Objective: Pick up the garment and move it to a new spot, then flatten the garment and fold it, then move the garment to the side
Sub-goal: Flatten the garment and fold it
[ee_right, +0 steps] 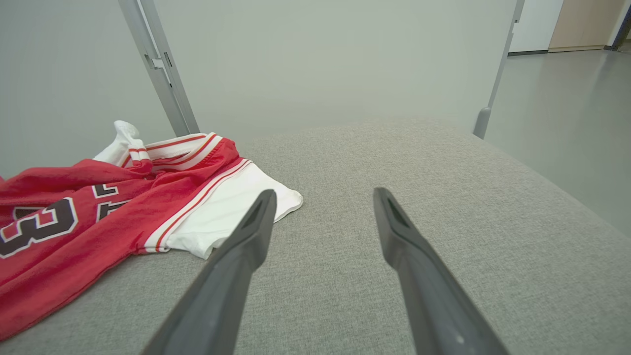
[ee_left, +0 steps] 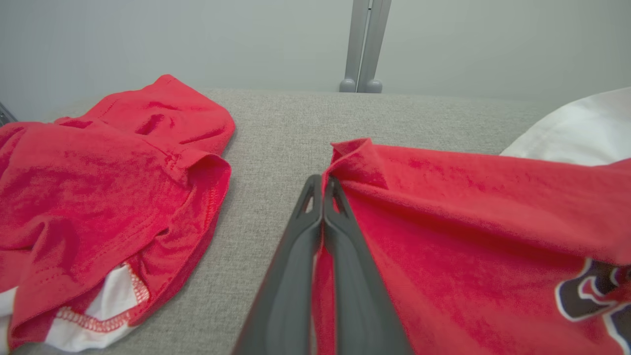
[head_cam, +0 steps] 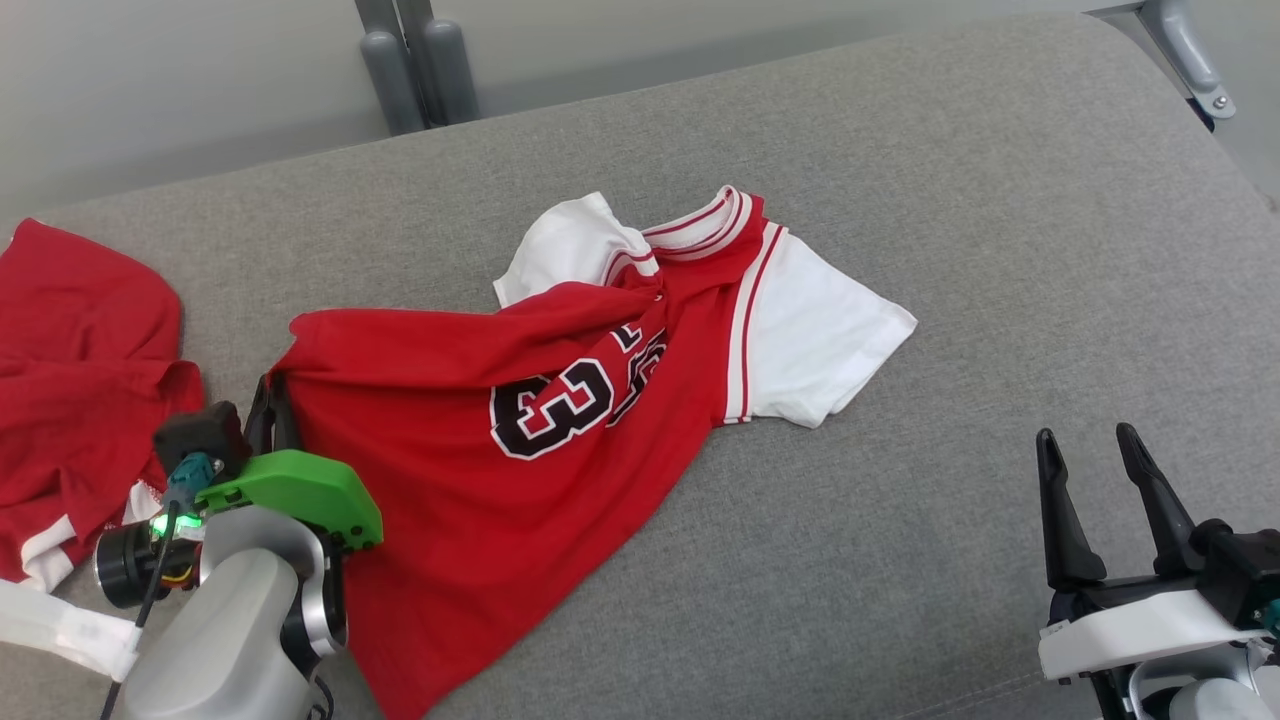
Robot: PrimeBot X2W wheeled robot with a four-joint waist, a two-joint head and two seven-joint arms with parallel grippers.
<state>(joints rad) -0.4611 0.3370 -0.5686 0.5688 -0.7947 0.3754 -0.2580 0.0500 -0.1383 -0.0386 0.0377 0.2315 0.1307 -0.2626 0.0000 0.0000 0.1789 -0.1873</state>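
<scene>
A red jersey (head_cam: 450, 500) with white sleeves and black numerals lies crumpled on the grey upholstered bench (head_cam: 900, 560), its striped collar toward the far edge and its hem toward the robot. The left pincer (head_cam: 272, 388) is at the jersey's far-left corner with its two dark fingers pressed together on the cloth. In the left wrist view a strip of red fabric runs between the fingers, and the pincer (ee_left: 323, 187) grips a folded-up edge of the hem, so the jersey spreads away to that pincer's right. The right pincer (head_cam: 1087, 440) sits at the lower right over bare upholstery, fingers spread wide with nothing between them. It is well apart from the jersey, whose nearest part to it is the flat white sleeve (head_cam: 820, 340). In the right wrist view the pincer (ee_right: 324, 195) points across the bench, with the jersey (ee_right: 74, 236) off to the left and the sleeve's edge just behind the left fingertip. A second red garment (head_cam: 80, 350) with white trim lies bunched at the bench's left end, separated from the jersey by a strip of grey. Two metal posts (head_cam: 415, 60) stand behind the far edge.
</scene>
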